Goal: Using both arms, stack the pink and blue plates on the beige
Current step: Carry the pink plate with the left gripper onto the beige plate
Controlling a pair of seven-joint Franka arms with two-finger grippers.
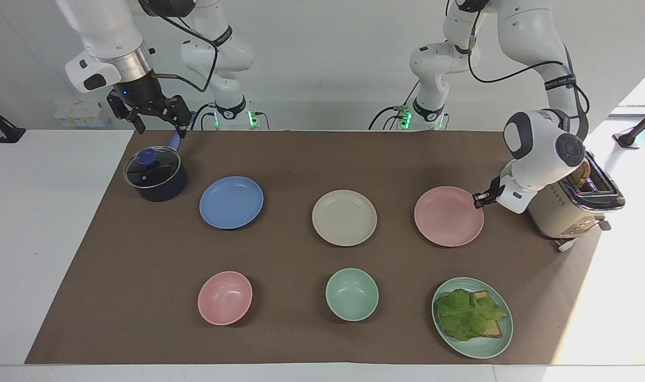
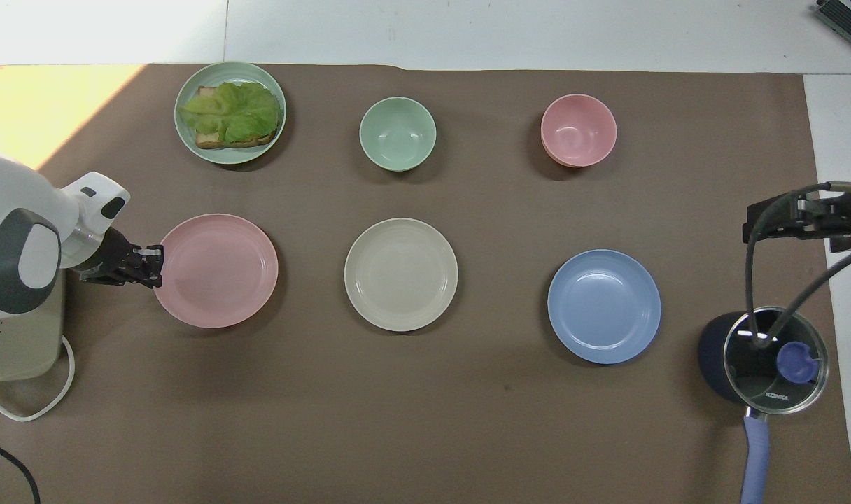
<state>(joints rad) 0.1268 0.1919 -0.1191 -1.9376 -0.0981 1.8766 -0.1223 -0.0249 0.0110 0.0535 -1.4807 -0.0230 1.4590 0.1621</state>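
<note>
The pink plate [image 1: 449,216] [image 2: 215,270] hangs level just above the brown mat, between the toaster and the beige plate. My left gripper [image 1: 480,199] [image 2: 152,259] is shut on its rim at the toaster side. The beige plate [image 1: 344,217] [image 2: 401,274] lies at the middle of the mat. Beside it, toward the right arm's end, lies the blue plate [image 1: 231,202] [image 2: 604,306]. My right gripper [image 1: 155,119] [image 2: 782,220] waits open in the air over the mat beside the dark pot, holding nothing.
A lidded dark pot [image 1: 155,175] with a blue handle stands beside the blue plate. A cream toaster [image 1: 572,212] sits under the left arm. Farther from the robots are a pink bowl [image 1: 225,297], a mint bowl [image 1: 351,294] and a mint plate [image 1: 484,347] with toast and lettuce.
</note>
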